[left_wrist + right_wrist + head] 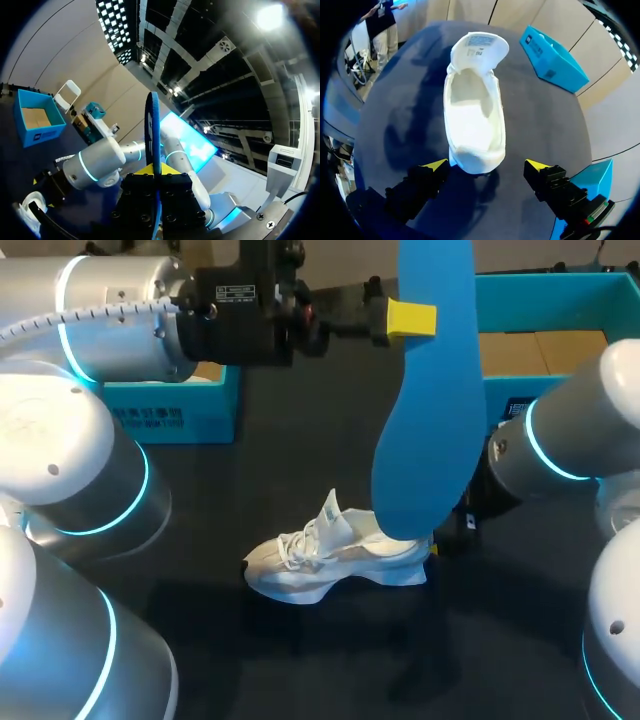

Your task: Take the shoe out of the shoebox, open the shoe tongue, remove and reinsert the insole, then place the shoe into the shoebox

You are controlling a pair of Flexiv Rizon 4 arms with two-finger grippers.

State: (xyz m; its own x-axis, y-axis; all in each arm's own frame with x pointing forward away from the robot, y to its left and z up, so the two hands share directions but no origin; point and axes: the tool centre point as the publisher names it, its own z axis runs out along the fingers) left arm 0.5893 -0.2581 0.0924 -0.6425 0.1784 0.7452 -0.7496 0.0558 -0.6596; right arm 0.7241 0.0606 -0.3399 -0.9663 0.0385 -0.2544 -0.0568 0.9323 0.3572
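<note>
Progress: the shoe [475, 120] is out of the shoebox [560, 300] and lies on the dark table [200, 490]. Its tongue [480, 45] is folded back and the insole [430, 420] is out. Left to do, by my reckoning: reinsert the insole, then box the shoe.

Left pincer [155, 171]: closed on the insole near one end. The sheet juts out crosswise on both sides of the fingers (far end hangs down by the heel).

Right pincer [487, 165]: spread wide, gripping nothing. The heel sits between its yellow tips; contact uncertain.

Materials: the insole is a thin, smooth blue sheet, foot-shaped and probably flexible. The shoe is white and laced, with a soft-looking upper, a chunky sole and a pale bare footbed. The shoebox is rigid blue card, open-topped.
</note>
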